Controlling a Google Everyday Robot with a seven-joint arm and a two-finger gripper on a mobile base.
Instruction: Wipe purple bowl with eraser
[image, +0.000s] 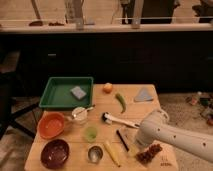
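Jaws seemingly spread (hidden beneath arm (175, 140)), well apart from purple bowl (55, 153).

The arm (176, 141) is a thick, smooth white tube that comes in from the near right edge and ends in a rounded, dome-like white joint. A few small dark dots mark its casing toward the right. The gripper (131, 136) shows only as a pale, indistinct shape just left of that rounded end, over the near right part of the table (155, 107).
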